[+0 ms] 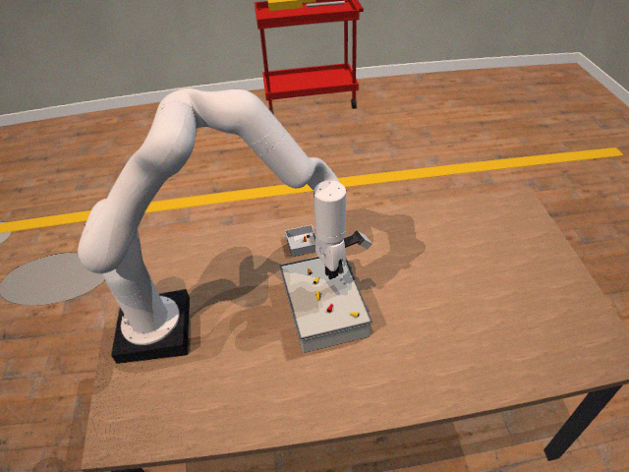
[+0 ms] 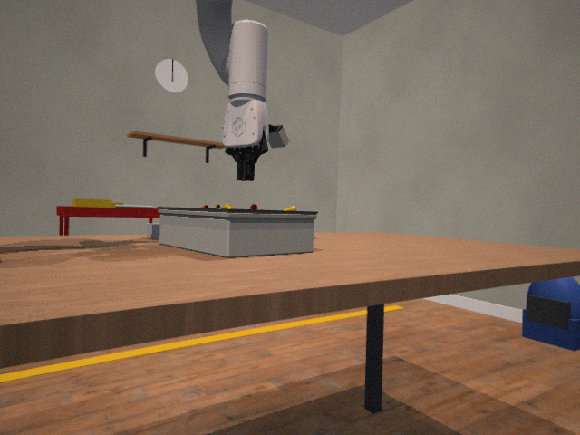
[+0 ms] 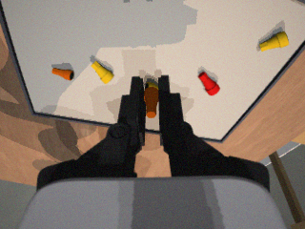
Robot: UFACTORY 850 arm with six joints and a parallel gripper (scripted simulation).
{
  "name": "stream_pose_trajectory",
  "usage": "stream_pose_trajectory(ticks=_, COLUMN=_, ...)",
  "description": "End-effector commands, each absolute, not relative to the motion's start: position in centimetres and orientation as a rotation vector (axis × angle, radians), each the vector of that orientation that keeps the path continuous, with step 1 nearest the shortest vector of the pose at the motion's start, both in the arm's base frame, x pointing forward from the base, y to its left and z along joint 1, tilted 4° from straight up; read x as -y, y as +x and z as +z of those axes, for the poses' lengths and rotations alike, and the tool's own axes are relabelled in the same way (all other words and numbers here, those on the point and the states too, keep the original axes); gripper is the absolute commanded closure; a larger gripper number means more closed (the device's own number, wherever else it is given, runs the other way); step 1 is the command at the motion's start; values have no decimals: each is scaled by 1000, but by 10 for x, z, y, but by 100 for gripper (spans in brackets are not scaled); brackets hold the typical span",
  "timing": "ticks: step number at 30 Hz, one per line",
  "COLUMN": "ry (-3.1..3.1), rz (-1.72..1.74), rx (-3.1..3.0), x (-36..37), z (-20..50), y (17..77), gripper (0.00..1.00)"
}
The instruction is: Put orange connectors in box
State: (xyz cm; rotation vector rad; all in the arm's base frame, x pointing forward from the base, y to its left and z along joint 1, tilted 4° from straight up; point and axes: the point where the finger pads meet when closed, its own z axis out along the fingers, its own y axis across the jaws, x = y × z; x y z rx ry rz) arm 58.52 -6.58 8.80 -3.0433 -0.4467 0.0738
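My gripper [image 1: 332, 274] [image 2: 245, 177] [image 3: 152, 91] is shut on an orange connector [image 3: 151, 100], which shows between the fingers in the wrist view. It hangs a little above the far part of the tool case lid [image 1: 311, 316] [image 2: 234, 211] [image 3: 229, 48]. Loose on the lid lie another orange connector [image 1: 309, 270] [image 3: 63, 72], a red one [image 1: 329, 308] [image 2: 253, 206] [image 3: 209, 83] and yellow ones [image 1: 354, 314] [image 3: 274, 42] [image 3: 102, 72]. The steel junction box [image 1: 297, 250] stands just beyond the case, with an orange connector [image 1: 305, 237] inside it.
The tool case [image 2: 234, 234] stands mid-table, with the arm's base [image 1: 149, 329] at the table's left edge. A red cart [image 1: 307, 50] stands on the floor far behind. A blue object [image 2: 553, 314] sits on the floor at the right.
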Motion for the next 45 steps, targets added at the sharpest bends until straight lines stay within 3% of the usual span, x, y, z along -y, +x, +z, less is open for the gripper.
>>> stream_pose_trajectory(ticks=1, ry=-3044, rz=70, rx=447, x=35, z=91, y=581, gripper=98)
stream_pose_trajectory(ticks=24, ry=-3044, rz=70, rx=447, x=-138, z=103, y=550, gripper=98)
stream_pose_trajectory(ticks=45, ry=-3044, rz=70, rx=447, x=-225, z=108, y=535, gripper=98)
